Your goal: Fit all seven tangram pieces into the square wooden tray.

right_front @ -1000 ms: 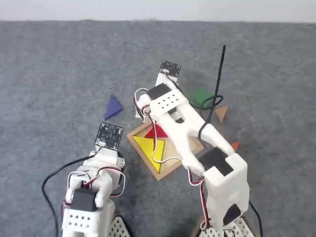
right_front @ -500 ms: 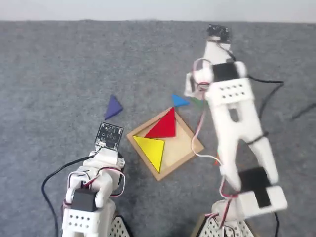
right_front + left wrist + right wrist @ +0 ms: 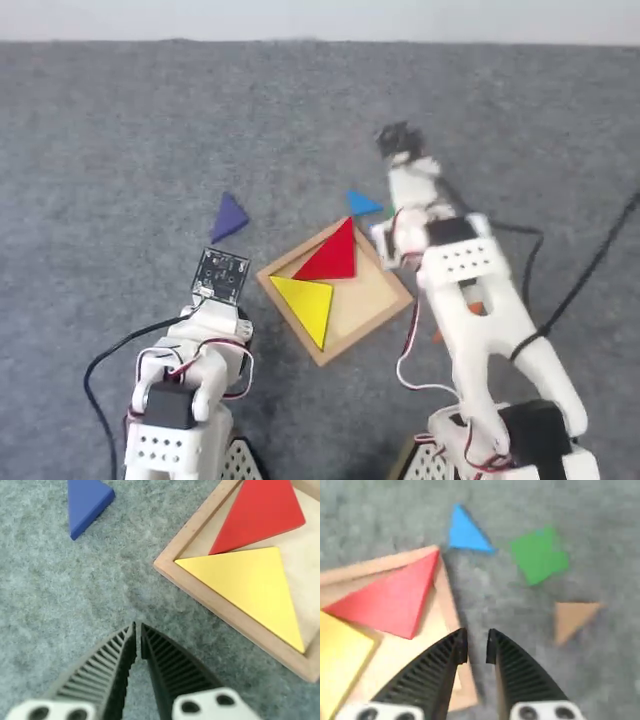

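Right of centre in the high view, the right gripper [image 3: 475, 641] hangs empty, jaws slightly parted, over the wooden tray [image 3: 362, 296] edge. Lower left, the left gripper [image 3: 138, 628] sits closed and empty. The centre tray holds a red triangle [image 3: 332, 256] and a yellow triangle [image 3: 305, 300].

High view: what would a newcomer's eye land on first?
The square wooden tray at mid-table stands out against the grey carpet, with a red triangle and a yellow triangle lying inside it. The right gripper hangs by the tray's rim. Loose pieces lie around: a dark blue triangle off to the tray's left, a light blue triangle and a green square beyond its far corner.
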`<action>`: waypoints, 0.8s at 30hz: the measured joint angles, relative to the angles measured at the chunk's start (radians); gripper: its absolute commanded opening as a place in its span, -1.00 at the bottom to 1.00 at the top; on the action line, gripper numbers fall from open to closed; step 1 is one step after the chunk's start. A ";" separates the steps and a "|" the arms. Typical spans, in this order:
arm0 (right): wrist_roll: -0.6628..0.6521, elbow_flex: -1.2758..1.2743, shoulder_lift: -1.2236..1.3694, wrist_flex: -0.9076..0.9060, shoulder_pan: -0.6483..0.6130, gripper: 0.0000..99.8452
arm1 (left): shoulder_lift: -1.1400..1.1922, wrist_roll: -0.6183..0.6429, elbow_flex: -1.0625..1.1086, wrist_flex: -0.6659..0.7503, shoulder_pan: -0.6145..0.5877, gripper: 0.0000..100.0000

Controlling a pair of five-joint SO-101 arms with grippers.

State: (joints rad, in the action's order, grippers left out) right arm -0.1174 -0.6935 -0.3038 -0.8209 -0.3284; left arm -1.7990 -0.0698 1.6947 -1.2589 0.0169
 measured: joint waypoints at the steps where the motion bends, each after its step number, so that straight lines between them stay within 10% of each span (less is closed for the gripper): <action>1: -0.003 -0.005 0.000 0.020 -0.006 -0.86 | 0.000 0.000 0.000 0.000 0.000 -0.96; 24: -0.006 0.025 0.276 0.137 -0.153 -0.87 | 0.000 0.000 0.000 0.000 0.000 -0.96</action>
State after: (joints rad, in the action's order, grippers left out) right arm -0.1235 -0.6690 -0.0276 -0.6843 -0.4818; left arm -1.7990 -0.0698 1.6947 -1.2589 0.0169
